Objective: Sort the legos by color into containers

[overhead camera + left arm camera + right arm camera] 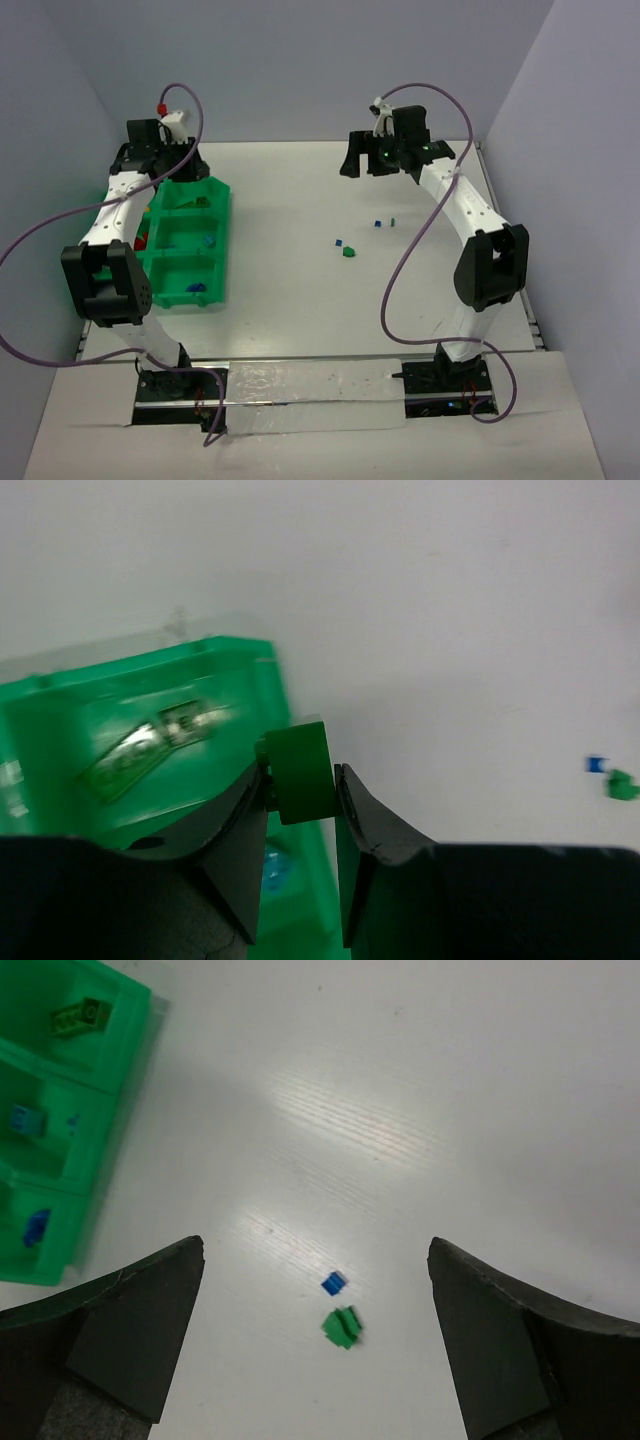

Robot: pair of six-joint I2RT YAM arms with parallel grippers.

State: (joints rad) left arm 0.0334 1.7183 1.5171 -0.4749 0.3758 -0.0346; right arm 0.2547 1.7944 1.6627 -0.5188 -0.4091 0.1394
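My left gripper is shut on a small green brick and holds it above the far end of the bright green tray. In the top view this gripper hangs over the tray's far bins. My right gripper is open and empty, high above a blue lego and a green lego on the table. In the top view the right gripper is at the far middle. Loose legos lie mid-table: blue, green, blue and teal.
The tray's bins hold a green brick in the far bin and blue pieces in nearer bins; red pieces show in its left column. Walls enclose the table on three sides.
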